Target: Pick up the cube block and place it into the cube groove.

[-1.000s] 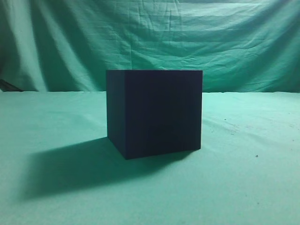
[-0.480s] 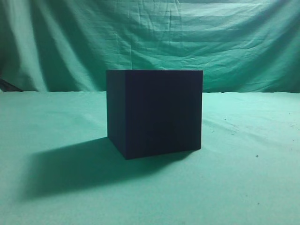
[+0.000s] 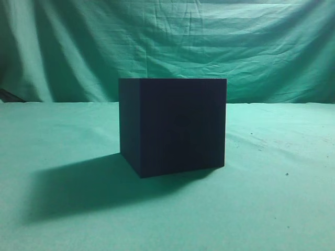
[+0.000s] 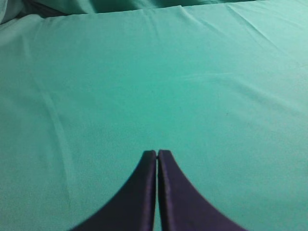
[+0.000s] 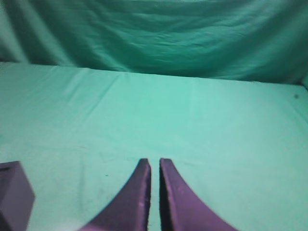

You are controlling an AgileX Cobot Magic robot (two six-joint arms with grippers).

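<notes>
The cube groove (image 3: 172, 125), a large matte dark navy box, stands on the green cloth in the middle of the exterior view. The cube block with its pinkish top does not show clearly in any view. A dark purple corner of a box-like thing (image 5: 14, 197) sits at the lower left edge of the right wrist view; I cannot tell which object it is. My left gripper (image 4: 157, 153) is shut and empty over bare cloth. My right gripper (image 5: 155, 162) is shut and empty, with a thin slit between its fingers, to the right of that dark corner. Neither gripper shows in the exterior view.
A green cloth covers the table (image 3: 272, 198) and hangs as a wrinkled backdrop (image 3: 172, 42) behind it. The box casts a long shadow (image 3: 78, 185) to its front left. A dark strip (image 3: 8, 95) shows at the far left edge.
</notes>
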